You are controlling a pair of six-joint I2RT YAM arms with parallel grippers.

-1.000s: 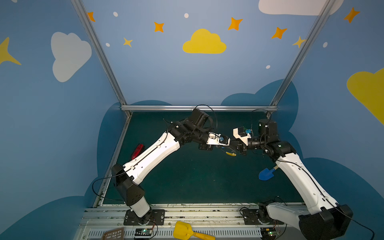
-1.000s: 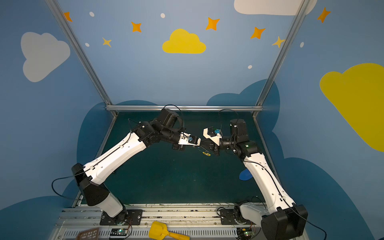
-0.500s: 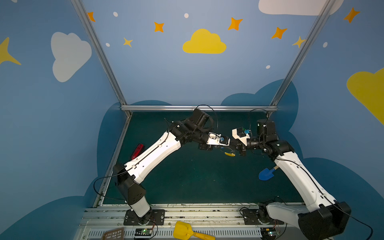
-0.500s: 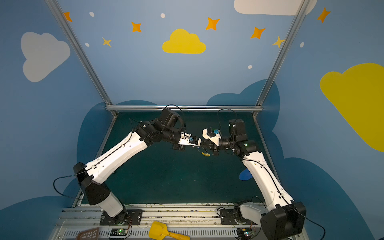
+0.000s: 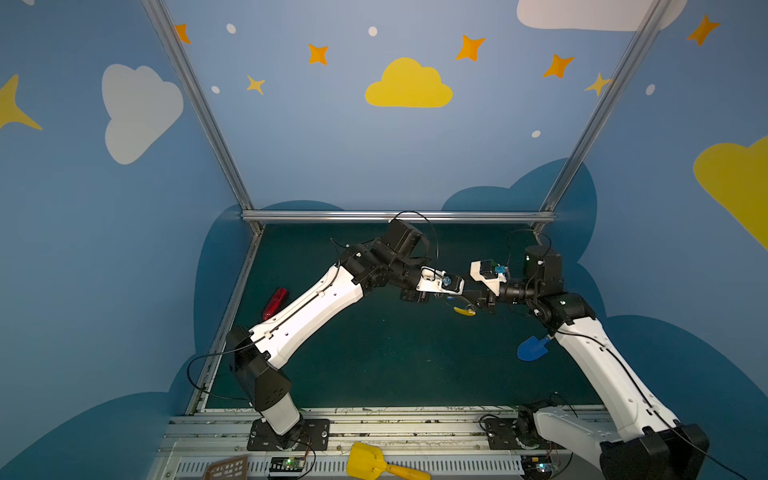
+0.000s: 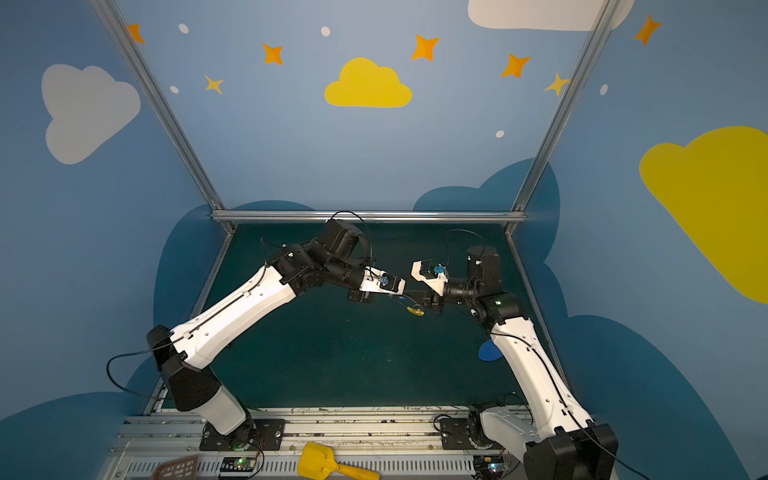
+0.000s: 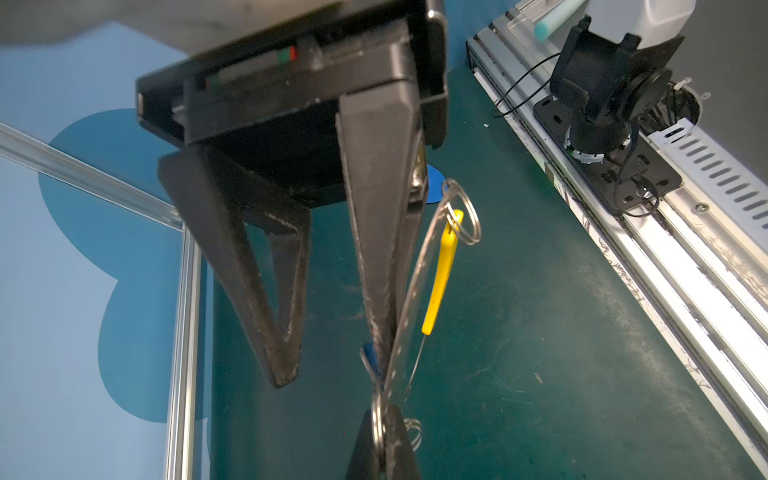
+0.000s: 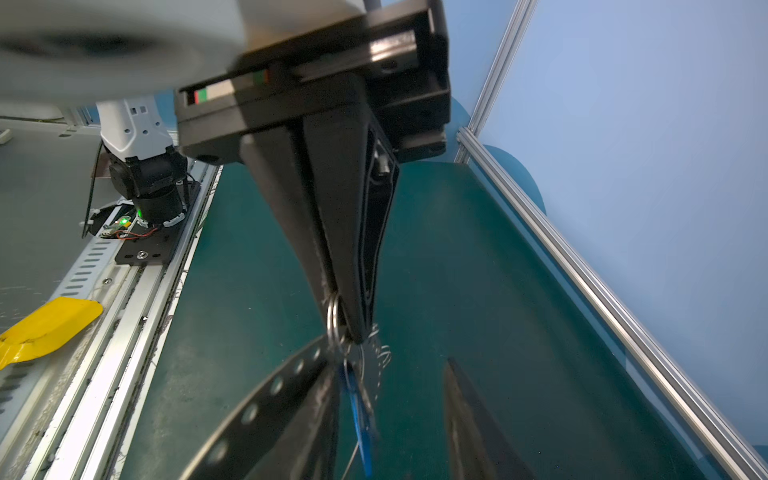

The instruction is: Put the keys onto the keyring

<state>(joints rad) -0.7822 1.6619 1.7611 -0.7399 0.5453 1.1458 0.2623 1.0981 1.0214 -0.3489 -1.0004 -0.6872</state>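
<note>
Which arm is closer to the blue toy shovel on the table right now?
Right. The blue shovel lies right beside the right arm at its white forearm; the left arm is on the opposite side, well away.

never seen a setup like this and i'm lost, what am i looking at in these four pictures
Two robot arms stand on a rail, each ending in a two-fingered gripper. The two wide pictures come from one camera pair overhead; the two close-ups come from a camera on each wrist. On the green mat lie a blue toy shovel and a red item too small to name; a yellow shovel sits by the rail. The left gripper pinches the keyring by a small metal ring. The right gripper is open, the blue-tagged key hanging close beside one finger.
</note>
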